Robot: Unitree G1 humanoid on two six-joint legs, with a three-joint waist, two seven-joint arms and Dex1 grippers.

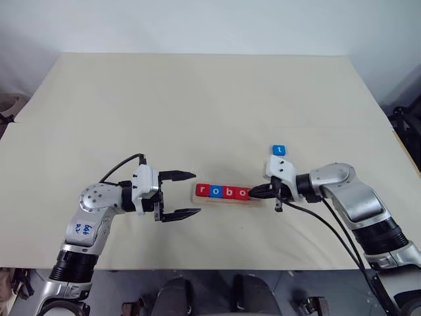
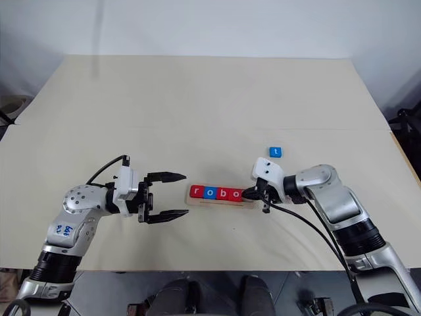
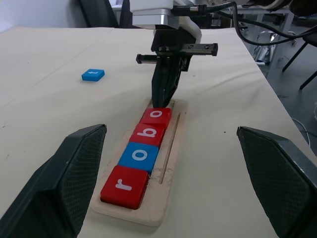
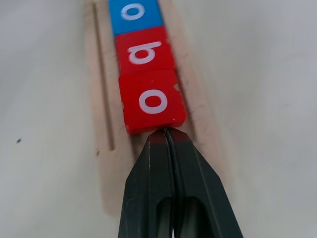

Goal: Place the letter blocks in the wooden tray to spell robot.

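Four letter blocks, r, o, b and o, are seen lying in a row in the wooden tray (image 1: 260, 200), which lies on the table (image 1: 197, 105) with its long axis running from the robot's left to its right. The last red o block (image 4: 152, 100) is met by the tips of the right gripper (image 4: 166, 133), whose two fingers are pressed together with nothing between them; they stand in the free end of the slot, just at the edge of that block. It is judged that the row is being pushed or tidied towards the left, so that room is kept for the last letter. The blue t block (image 1: 279, 150) is found on the table beyond the right end of the tray, apart from it and near the right wrist. The left gripper (image 1: 189, 193) is held level beyond the left end of the tray, its fingers wide apart and empty, pointing along the tray's length. The t block is clearly nearer to the right arm, so the fetching is probably best done by that arm. For this the fingers must be opened and moved away from the robot, and the block then set into the free place at the right end.
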